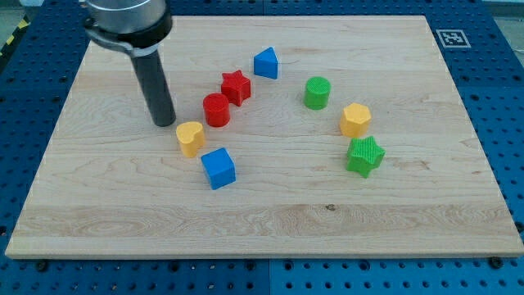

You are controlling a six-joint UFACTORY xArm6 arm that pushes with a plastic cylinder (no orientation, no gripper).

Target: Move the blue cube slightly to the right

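The arm descends from the tabletop's [270,238] top-left corner, its grey collar cut off by the view's top, and the straight dark rod runs steeply down to my tip [164,124], planted on the wood in the left half of the board. There is no hand on this arm, only the bare rod, so nothing is gripped or carried. My tip stands just to the left of the red cylinder [216,110] and just above and left of the yellow heart-shaped block [190,138], apart from both.

The blue cube [219,168] sits below and to the right of the yellow heart-shaped block, close beside it, left of the board's centre and nearer the bottom edge than my tip is; the heart lies between my tip and the cube. Up toward the top edge, the red star [236,86] touches or nearly touches the red cylinder, with a blue triangular block [265,63] just beyond it. In the right half, a green cylinder [317,93], a yellow hexagonal block [355,120] and a green star [364,156] curve down toward the right edge. No containers stand on the tabletop.
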